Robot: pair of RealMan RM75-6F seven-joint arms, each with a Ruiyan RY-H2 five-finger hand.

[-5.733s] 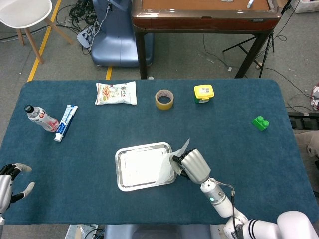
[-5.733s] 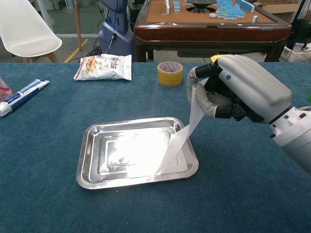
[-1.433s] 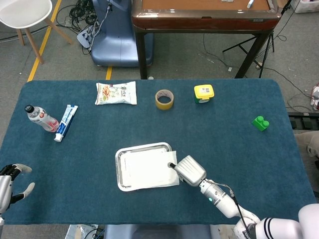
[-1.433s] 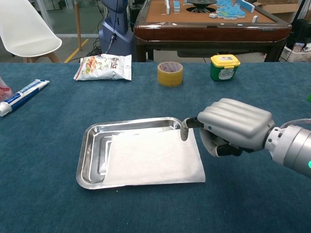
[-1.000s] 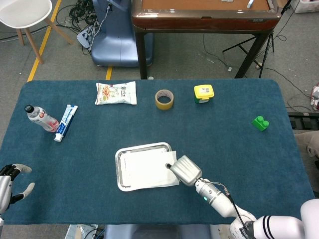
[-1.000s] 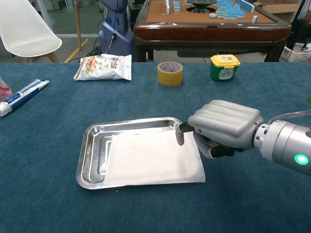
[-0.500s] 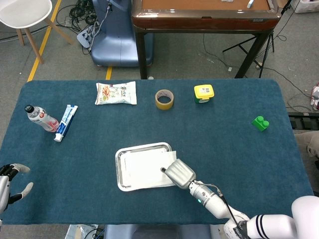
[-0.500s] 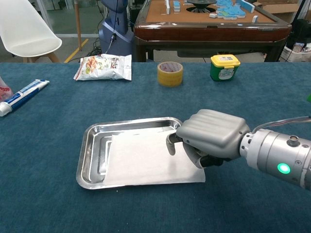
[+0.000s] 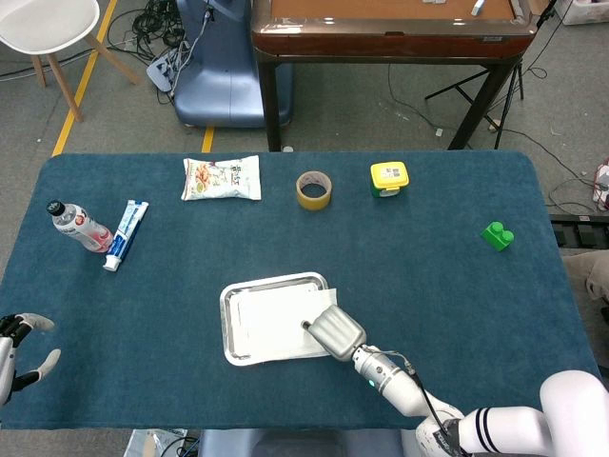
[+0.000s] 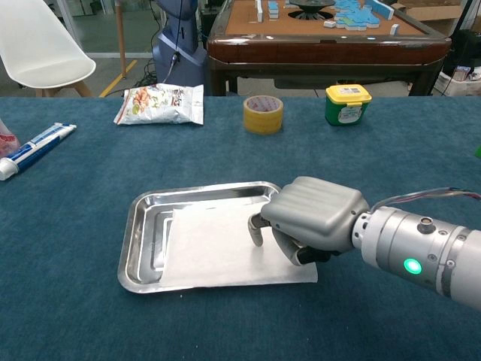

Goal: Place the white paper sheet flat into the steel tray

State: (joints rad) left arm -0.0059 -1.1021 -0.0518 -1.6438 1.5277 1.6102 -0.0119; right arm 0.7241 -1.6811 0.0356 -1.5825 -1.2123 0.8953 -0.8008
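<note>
The steel tray [image 9: 226,324] [image 10: 131,241] lies at the middle front of the blue table. The white paper sheet [image 9: 271,319] [image 10: 210,244] lies flat over it, shifted right, so the tray's left floor shows and the sheet's right and front edges overhang the rim. My right hand [image 9: 333,331] [image 10: 312,218] rests over the sheet's right part with fingers curled in, one fingertip [image 10: 257,233] touching the paper. My left hand [image 9: 19,357] hangs off the table's front left corner, fingers apart and holding nothing; the chest view does not show it.
Along the far side sit a snack bag [image 9: 221,178] [image 10: 160,104], a tape roll [image 9: 313,189] [image 10: 263,114] and a yellow-lidded jar [image 9: 389,177] [image 10: 348,104]. A toothpaste tube [image 9: 126,234] and bottle [image 9: 79,226] lie far left, a green block [image 9: 497,235] far right.
My right hand let go of the lifted sheet, which dropped flat across the tray. Over the last second the hand slid left onto the paper; the sheet itself has not visibly shifted.
</note>
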